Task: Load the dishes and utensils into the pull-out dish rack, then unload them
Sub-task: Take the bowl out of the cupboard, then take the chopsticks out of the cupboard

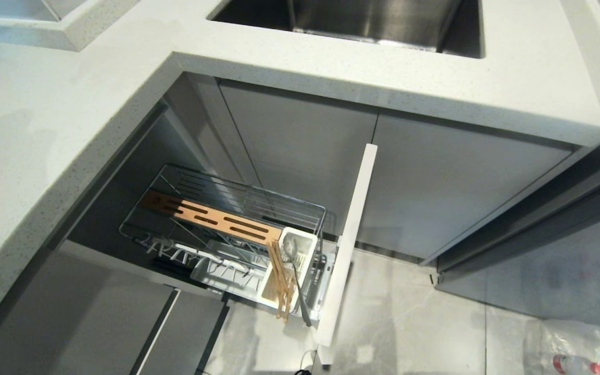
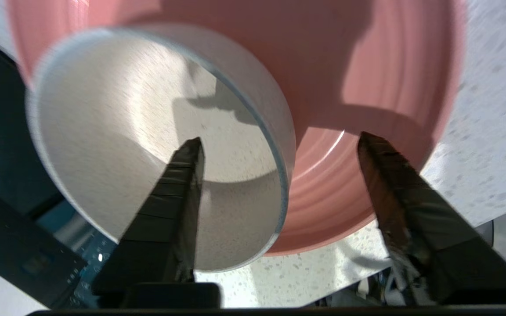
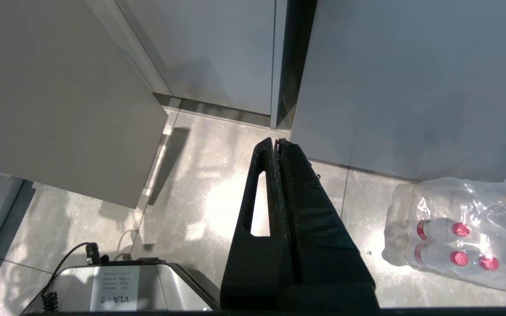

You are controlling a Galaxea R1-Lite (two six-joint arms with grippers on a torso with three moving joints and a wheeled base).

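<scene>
So I'm looking at the pull-out dish rack (image 1: 227, 229) hanging open out of the lower cabinet, with its pale drawer front (image 1: 347, 245) sticking out edge-on toward me. The white cutlery box (image 1: 289, 265) is sitting at the drawer-front end, and it's holding two wooden chopsticks (image 1: 282, 281) plus one grey spoon (image 1: 295, 276), all leaning out over the near rim. The brown slotted strip (image 1: 211, 219) is running along the wire basket further back. I'm not seeing any dishes in the rack itself.

The dishes are sitting up on the speckled countertop (image 2: 490, 145): one cream-white bowl (image 2: 117, 145) and one pink plate (image 2: 367, 87), with the bowl resting on the plate and overlapping its edge. My left gripper (image 2: 279, 142) is hovering right there with its fingers spread wide, one finger (image 2: 178, 193) sitting over the inside of the bowl and the other over the plate, so the bowl's rim is passing between them. Nothing is pinched.

My right gripper (image 3: 276, 141) is parked down low with its fingers pressed together, pointing at the grey tiled floor (image 3: 200, 175) near the cabinet fronts. There's one shrink-wrapped pack of bottles (image 3: 464, 232) lying on the floor beside it, four red caps showing.

The steel sink (image 1: 373, 21) is sitting in the counter above the rack.
</scene>
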